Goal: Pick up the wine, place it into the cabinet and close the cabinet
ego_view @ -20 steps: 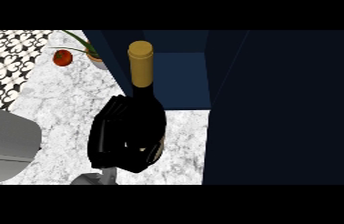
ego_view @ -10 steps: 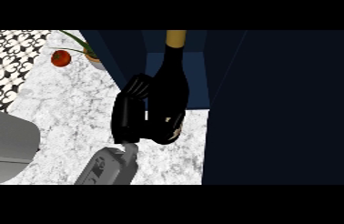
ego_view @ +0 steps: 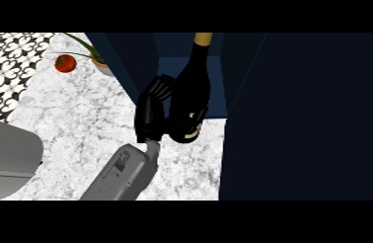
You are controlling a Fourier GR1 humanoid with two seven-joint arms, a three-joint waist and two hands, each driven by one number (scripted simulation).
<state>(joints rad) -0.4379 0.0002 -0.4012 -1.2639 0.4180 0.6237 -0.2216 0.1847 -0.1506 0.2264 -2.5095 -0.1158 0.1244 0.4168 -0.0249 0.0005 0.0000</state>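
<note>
1. Marble counter [ego_view: 80,118], white with grey veining, fills the left and centre. A strip of black-and-white patterned tile [ego_view: 22,49] shows at the upper left.
2. Dark blue cabinet [ego_view: 178,64] stands at the counter's far side. Its opening is a lighter blue recess. A broad dark panel [ego_view: 299,118] takes the whole right side; cannot tell whether it is the door.
3. Far left corner: red tomato [ego_view: 65,63], just beside a small plant pot [ego_view: 102,66] with thin green leaves.
4. Pale grey rounded object [ego_view: 15,160], cut off by the left edge; identity unclear.
5. Wine bottle [ego_view: 193,84]: dark body, gold cap. Long axis runs near-vertical in the view and leans slightly right toward the top. Cap points away from the robot, into the recess; base is toward the robot, over the counter at the cabinet's front.
6. Left hand [ego_view: 151,111]: black fingers curled round the bottle's lower body from its left side, holding it. Grey forearm [ego_view: 124,173] comes up from the lower edge.
7. Right hand does not show.
</note>
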